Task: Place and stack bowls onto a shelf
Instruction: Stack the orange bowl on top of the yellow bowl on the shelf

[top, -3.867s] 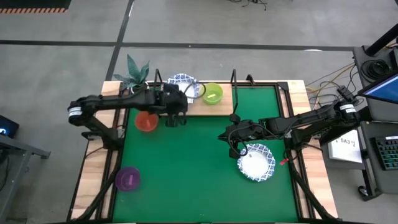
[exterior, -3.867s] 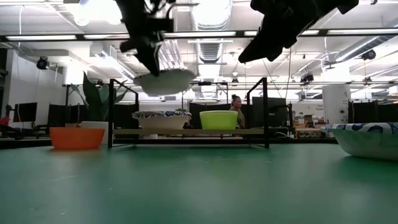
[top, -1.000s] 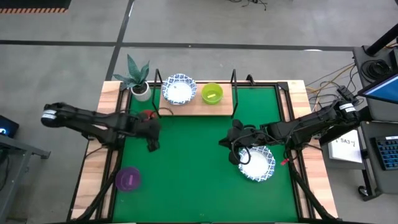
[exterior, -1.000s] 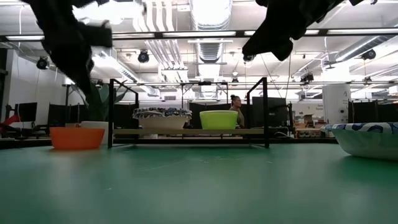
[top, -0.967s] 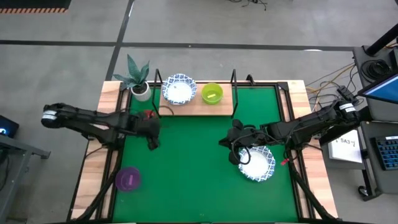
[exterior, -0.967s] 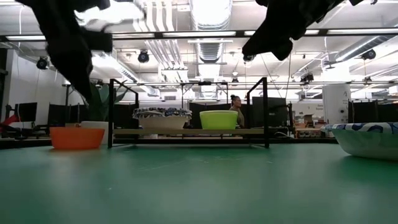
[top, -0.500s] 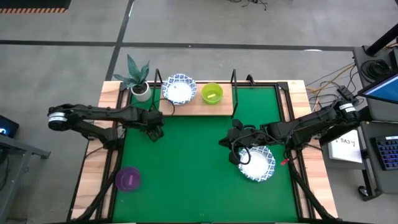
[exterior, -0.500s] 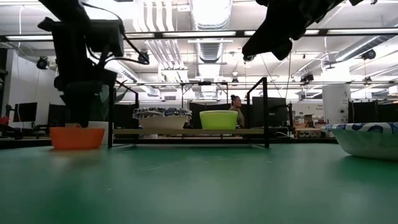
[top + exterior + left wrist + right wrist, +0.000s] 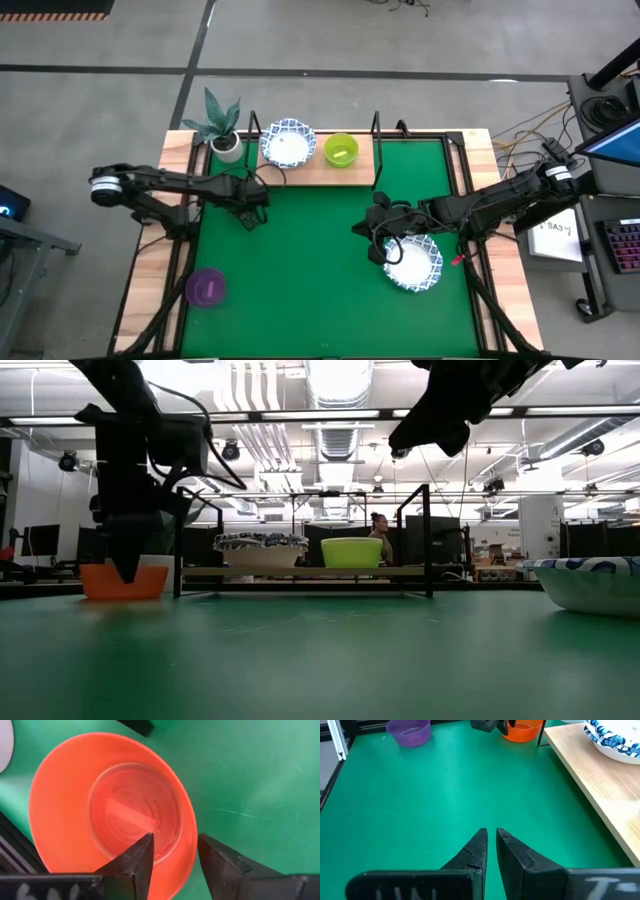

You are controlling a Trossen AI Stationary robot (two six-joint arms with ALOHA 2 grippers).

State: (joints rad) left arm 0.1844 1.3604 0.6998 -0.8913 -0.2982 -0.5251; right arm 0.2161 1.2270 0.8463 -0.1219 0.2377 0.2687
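The red bowl stands upright on the green mat, just in front of the shelf's left end. The left gripper is lowered over it, pointing down: one finger sits inside the bowl and the other outside, straddling the rim. The fingers are parted and a gap shows on each side of the wall, so the rim is not pinched. In the high view the left arm reaches in from the table's left edge, stretched nearly level, with the wrist bent down at the gripper and covering the bowl. In the low view the gripper hangs upright with its tip dipped into the bowl.

The right gripper hovers above the mat right of centre, near the edge of a blue-patterned bowl. Its fingers are nearly together, with only a thin slit between them, and hold nothing. The right arm extends in from the table's right side.

Count of bowls in view: six.
- Three blue-patterned bowls: one on the mat at the right, two stacked on the shelf.
- One yellow-green bowl on the shelf, beside the patterned ones.
- One red bowl at the left gripper.
- One purple bowl near the mat's front left corner.

A potted plant stands at the shelf's left end.
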